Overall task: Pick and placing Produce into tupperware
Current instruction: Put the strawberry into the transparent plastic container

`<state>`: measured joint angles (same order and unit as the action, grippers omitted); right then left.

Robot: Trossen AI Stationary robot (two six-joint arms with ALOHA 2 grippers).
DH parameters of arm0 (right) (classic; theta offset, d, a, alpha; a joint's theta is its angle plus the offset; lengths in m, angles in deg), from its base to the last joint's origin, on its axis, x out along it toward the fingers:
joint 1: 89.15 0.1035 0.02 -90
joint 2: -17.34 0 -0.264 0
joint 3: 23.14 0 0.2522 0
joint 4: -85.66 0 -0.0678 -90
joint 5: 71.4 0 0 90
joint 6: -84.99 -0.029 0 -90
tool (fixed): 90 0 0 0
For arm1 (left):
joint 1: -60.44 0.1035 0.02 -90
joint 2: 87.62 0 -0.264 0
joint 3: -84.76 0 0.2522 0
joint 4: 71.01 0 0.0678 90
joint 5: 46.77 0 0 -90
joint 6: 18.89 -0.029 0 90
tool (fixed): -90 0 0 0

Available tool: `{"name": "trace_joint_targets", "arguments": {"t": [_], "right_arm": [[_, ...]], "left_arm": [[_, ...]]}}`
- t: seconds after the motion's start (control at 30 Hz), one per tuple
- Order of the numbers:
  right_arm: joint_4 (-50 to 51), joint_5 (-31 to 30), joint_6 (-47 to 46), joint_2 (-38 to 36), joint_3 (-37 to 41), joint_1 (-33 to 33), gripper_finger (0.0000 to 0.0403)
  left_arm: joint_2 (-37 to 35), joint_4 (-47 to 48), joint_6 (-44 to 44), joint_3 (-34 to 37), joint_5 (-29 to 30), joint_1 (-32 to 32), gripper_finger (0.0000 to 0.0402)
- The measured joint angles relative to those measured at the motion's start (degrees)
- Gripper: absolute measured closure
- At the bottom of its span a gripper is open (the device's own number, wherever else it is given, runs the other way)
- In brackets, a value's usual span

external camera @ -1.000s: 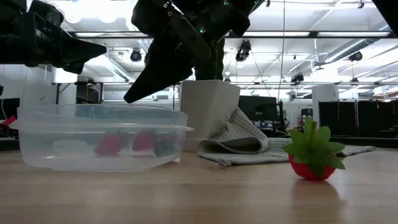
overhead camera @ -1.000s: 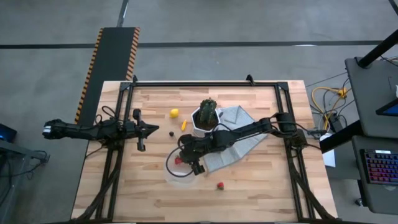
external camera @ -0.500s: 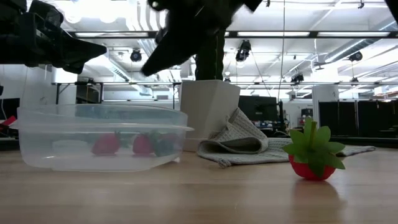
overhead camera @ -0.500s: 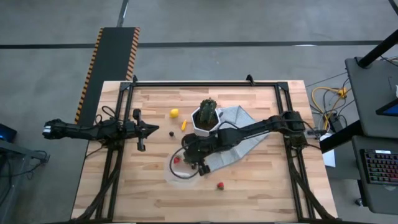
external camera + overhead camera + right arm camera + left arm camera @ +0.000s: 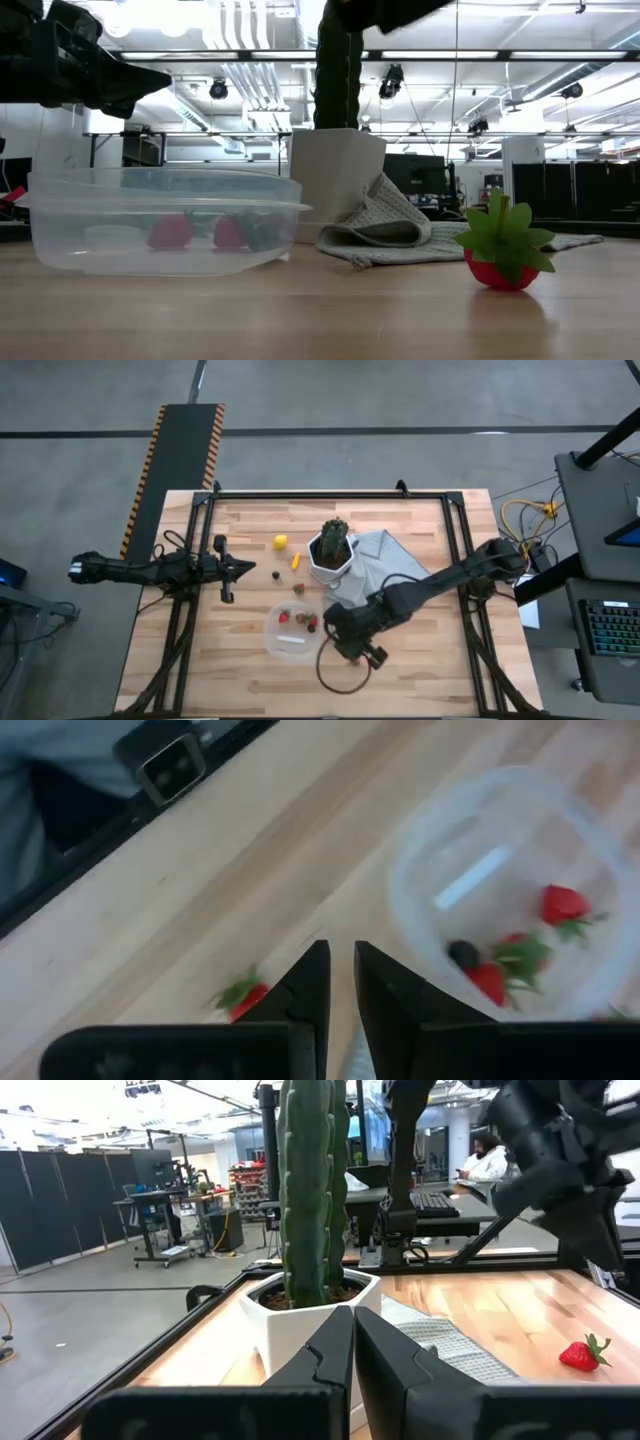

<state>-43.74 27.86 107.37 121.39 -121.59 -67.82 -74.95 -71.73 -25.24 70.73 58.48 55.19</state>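
The tupperware, holding three strawberries and a berry, lay just beside my right pincer, which had swung off it, empty and slightly parted, toward the loose strawberry on the worktop.

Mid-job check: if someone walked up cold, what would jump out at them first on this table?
The tall green cactus in its white faceted pot at the table's centre, a grey cloth beside it. Next, the clear tupperware in front, holding strawberries and a dark berry. Then the right tool over a lone strawberry on the wood; the left tool waits at the left edge.
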Motion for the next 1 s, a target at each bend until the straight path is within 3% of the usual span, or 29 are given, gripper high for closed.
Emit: {"name": "trace_joint_targets", "arguments": {"t": [0.47,1.0], "right_arm": [[-4.30,3.35,-1.55,1.42,8.50,2.64,0.0336],[-10.16,4.72,-3.31,3.37,10.10,4.00,0.0317]], "left_arm": [[-0.04,-0.04,-0.02,0.00,0.02,-0.02,0.0402],[0.31,0.01,-0.02,0.00,0.02,-0.01,0.0402]]}}
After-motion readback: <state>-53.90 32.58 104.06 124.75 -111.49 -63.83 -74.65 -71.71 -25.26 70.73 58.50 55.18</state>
